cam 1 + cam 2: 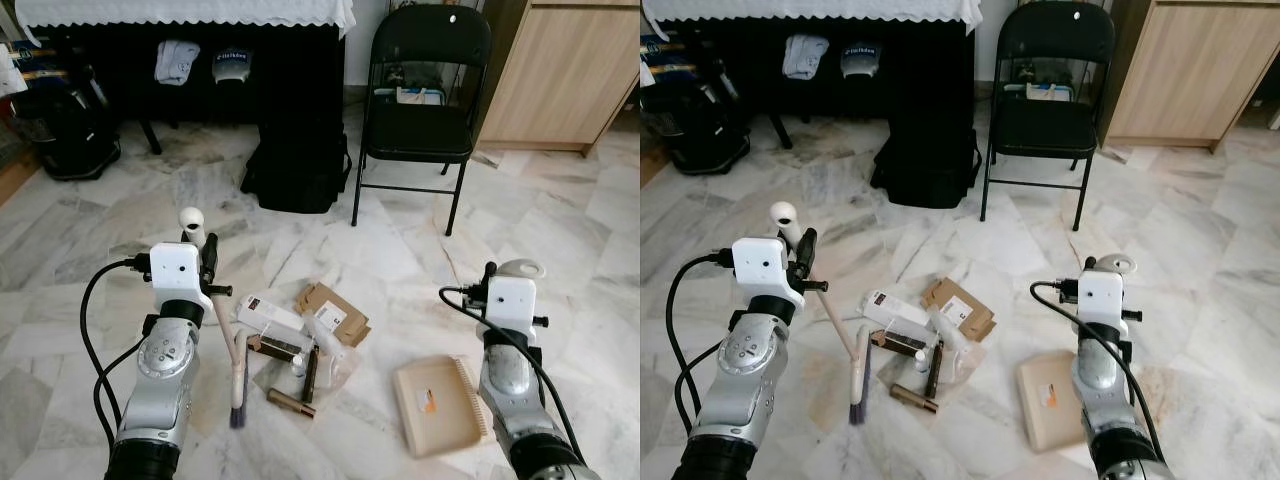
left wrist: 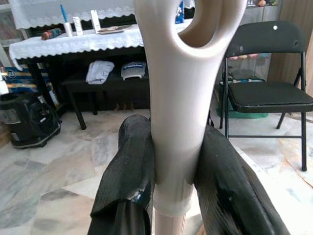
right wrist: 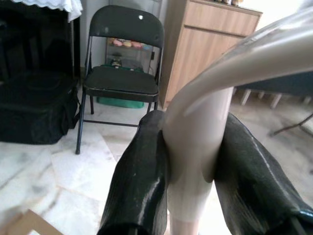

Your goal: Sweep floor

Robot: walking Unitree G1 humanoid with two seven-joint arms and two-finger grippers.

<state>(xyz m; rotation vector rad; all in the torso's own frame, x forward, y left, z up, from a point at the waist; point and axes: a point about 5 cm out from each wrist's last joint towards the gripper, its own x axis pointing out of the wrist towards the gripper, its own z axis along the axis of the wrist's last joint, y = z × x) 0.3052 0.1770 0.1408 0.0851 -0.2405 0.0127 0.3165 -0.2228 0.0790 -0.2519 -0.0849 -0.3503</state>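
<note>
Clenching the broom (image 1: 224,330) handle, the left gripper (image 2: 171,161) sets its bristles beside the litter (image 1: 305,340); the right gripper (image 3: 190,166) grips the dustpan (image 1: 437,403) handle.

You see a beige broom (image 1: 222,330), a beige dustpan (image 1: 436,405), black fingers (image 2: 128,171), grey-veined white marble floor (image 1: 560,230), perhaps brown cardboard (image 1: 333,312).

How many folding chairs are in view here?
1: a black folding chair stands on the marble floor between the dark table and the wooden cabinet. Others could be out of frame.
</note>
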